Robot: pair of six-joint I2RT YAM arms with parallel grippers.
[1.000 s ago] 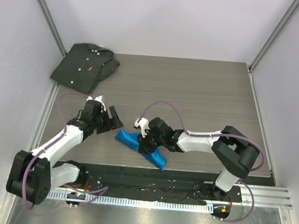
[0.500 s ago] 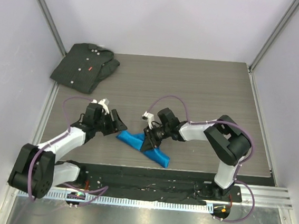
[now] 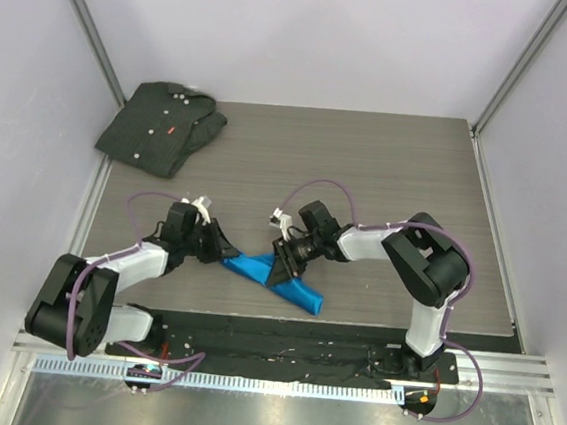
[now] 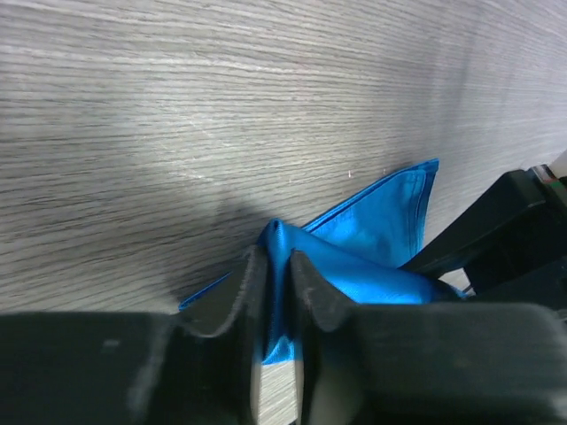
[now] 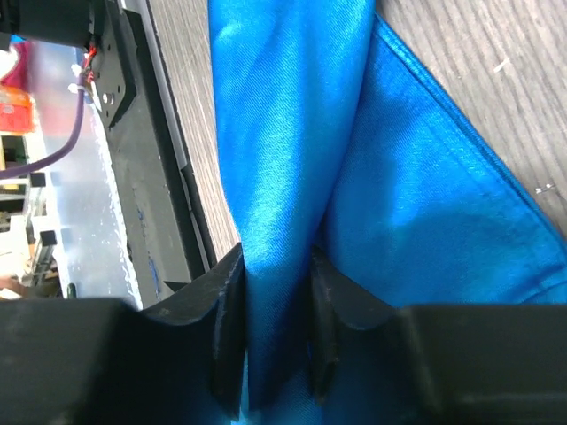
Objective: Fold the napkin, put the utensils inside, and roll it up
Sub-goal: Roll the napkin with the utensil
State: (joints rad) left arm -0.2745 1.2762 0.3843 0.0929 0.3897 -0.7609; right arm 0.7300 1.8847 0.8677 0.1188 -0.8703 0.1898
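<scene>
Though partly hidden, napkin (image 3: 301, 295) tight within near-closed left pincer (image 4: 276, 270) and right pincer (image 5: 276, 283).

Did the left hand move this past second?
Yes: the left hand slid rightward, away from the dark buttoned shirt, onto the bright blue cloth napkin.

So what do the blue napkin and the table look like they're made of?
The napkin looks like thin woven cloth, probably a satin-like synthetic: it has a soft sheen, a stitched hem and crisp folds. The table has a matte grey wood-grain top, likely laminate, with fine parallel streaks.
</scene>
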